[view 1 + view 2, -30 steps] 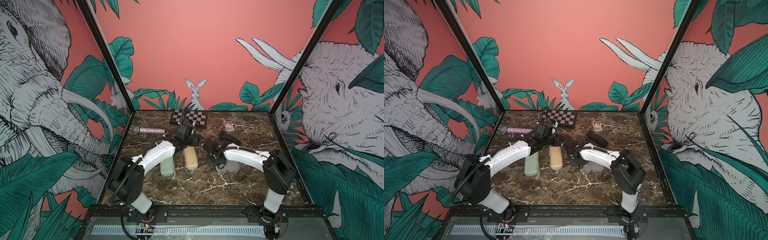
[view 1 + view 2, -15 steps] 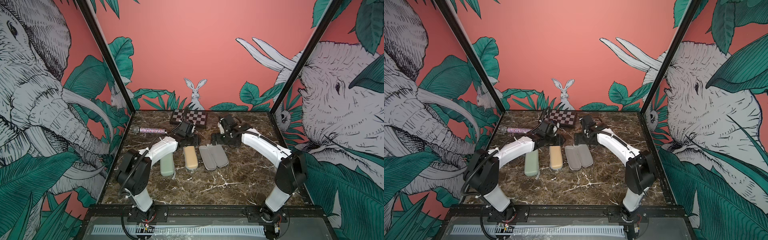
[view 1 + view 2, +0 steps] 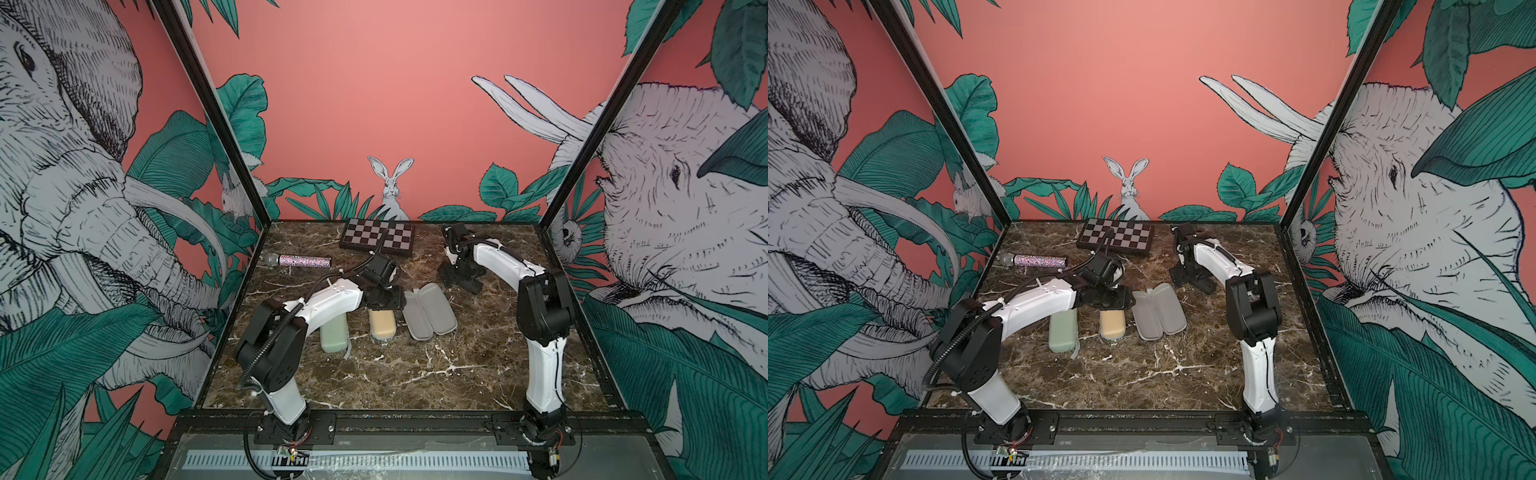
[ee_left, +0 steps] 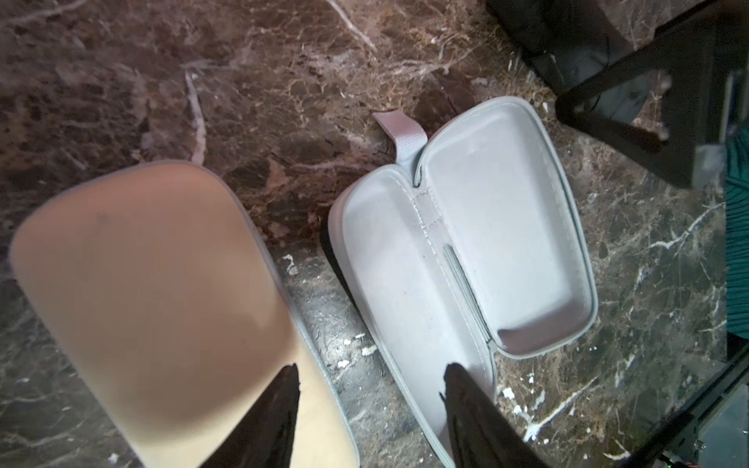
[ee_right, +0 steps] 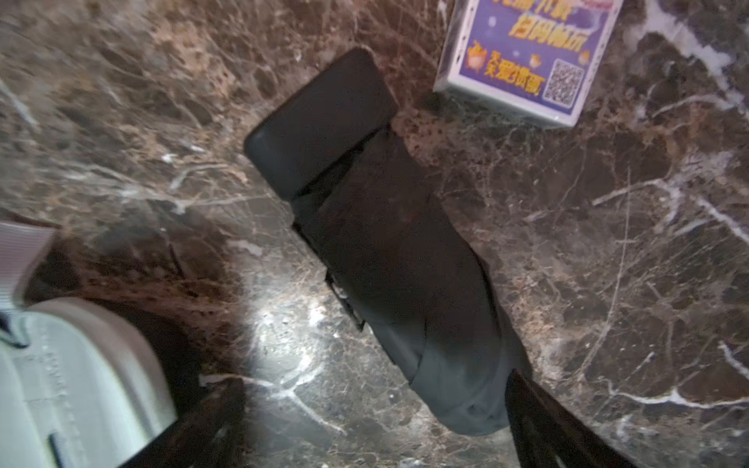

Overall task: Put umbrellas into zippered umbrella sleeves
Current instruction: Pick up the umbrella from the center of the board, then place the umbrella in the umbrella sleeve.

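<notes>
Swung back from the open grey-lined sleeve (image 3: 428, 311), my right claw (image 5: 371, 385) hangs wide over the black umbrella (image 5: 397, 259) near the table's (image 3: 415, 374) back edge. My left claw (image 4: 371, 368), half-spread, holds nothing.

Marble top (image 4: 283, 81) underneath.
- Cream sleeve (image 4: 162, 304): shut, lying flat, left; close to lens, blurred.
- Open sleeve (image 4: 466, 251): just right of cream one, not touching; both halves spread flat, grey lining up.
- Grey loop (image 4: 399, 133): at open sleeve's far end, flat on marble.
- Left gripper (image 4: 371, 389): jaws apart, gripping nothing; one fingertip over cream sleeve, other over open sleeve's rim.
- Dark shapes (image 4: 632, 121) far right: blurred, unidentifiable.
</notes>
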`<state>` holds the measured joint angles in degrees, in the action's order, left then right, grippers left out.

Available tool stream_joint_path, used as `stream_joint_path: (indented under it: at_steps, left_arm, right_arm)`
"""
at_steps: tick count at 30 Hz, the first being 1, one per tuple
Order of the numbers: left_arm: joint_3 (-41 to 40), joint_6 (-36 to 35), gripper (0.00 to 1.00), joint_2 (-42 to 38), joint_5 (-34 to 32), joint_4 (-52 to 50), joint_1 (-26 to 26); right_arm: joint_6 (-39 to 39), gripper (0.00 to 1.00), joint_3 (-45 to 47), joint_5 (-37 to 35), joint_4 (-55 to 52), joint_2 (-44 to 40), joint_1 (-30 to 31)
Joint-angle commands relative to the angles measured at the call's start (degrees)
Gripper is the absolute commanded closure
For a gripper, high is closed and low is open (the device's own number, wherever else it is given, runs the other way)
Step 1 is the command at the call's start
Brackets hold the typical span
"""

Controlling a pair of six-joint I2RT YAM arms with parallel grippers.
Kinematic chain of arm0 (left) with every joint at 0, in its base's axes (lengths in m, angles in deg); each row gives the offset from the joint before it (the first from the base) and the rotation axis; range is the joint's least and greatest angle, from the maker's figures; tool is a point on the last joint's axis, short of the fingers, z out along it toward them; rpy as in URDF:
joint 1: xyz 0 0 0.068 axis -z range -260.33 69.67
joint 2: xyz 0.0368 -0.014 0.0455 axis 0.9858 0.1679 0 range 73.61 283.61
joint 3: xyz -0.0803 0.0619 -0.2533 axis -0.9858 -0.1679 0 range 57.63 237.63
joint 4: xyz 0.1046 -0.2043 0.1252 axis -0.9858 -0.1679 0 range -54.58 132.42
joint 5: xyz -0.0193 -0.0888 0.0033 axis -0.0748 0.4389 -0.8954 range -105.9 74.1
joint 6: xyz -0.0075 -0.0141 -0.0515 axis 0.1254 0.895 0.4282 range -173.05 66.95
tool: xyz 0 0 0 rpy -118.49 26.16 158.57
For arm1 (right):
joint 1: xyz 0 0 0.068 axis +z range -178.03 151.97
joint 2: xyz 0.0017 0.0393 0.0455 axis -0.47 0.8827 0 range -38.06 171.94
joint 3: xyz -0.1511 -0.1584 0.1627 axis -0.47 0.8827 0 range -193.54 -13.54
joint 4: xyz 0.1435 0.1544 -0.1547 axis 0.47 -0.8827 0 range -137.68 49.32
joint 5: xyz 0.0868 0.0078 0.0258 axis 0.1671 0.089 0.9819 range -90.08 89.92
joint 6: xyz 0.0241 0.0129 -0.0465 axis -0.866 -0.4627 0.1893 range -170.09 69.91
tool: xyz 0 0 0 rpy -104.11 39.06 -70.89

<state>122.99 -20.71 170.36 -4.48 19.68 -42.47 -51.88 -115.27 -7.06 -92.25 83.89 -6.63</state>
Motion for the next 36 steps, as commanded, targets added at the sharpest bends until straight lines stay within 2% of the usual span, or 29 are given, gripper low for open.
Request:
stream_joint_path:
  at_steps: [1, 5, 9, 11, 13, 17, 19, 24, 28, 31, 33, 36]
  left_arm:
    - [-1.3, 2.2, 0.41, -0.1, 2.5, 1.9, 0.4]
    - [-0.3, 1.4, 0.43, 1.4, 2.8, 3.1, 0.4]
    - [1.2, 0.8, 0.49, 4.9, 3.9, 4.0, 0.5]
    - [2.0, 0.1, 0.56, 6.4, 4.0, 3.7, 0.4]
    - [2.5, -0.2, 0.66, 7.5, 4.0, 3.8, 0.3]
    - [1.2, 2.3, 0.76, 8.6, 6.2, 7.8, 0.3]
    - [-0.2, 4.7, 0.80, 8.9, 7.6, 11.2, 0.9]
    - [-4.4, 9.0, 0.87, 7.9, 6.9, 17.6, 1.9]
    - [-6.3, 11.8, 0.91, 6.9, 5.8, 21.3, 2.0]
    - [-8.6, 15.1, 0.95, 5.9, 4.5, 24.8, 4.0]
    - [-10.3, 17.9, 0.96, 5.8, 3.4, 27.3, 4.9]
    - [-12.4, 22.8, 0.97, 6.1, 2.0, 31.2, 6.3]
  right_arm:
    - [5.6, 0.01, -6.9, -3.5, -5.5, 4.4, -0.7]
    - [6.5, 0.02, -10.6, 0.8, -8.7, 9.5, -2.1]
    - [5.9, 0.08, -8.4, 6.2, -7.8, 9.9, -2.7]
    - [5.4, 0.17, -7.8, 9.0, -8.5, 9.6, -2.6]
    - [3.4, 0.32, -6.0, 10.5, -7.9, 7.8, -2.4]
    - [-2.2, 0.58, 3.1, 10.0, -1.9, -2.0, 0.4]
    - [-6.8, 0.68, 8.1, 10.6, 1.3, -8.7, 2.1]
    - [-19.0, 0.74, 15.6, 6.4, 5.8, -23.4, 10.1]
    - [-31.2, 0.75, 20.5, 3.9, 11.7, -27.0, 19.0]
    - [-36.7, 0.77, 21.9, -3.1, 12.6, -29.7, 23.0]
    - [-39.7, 0.79, 24.9, -0.7, 17.9, -33.1, 24.0]
    - [-45.4, 0.80, 27.8, 2.5, 18.8, -31.2, 27.3]
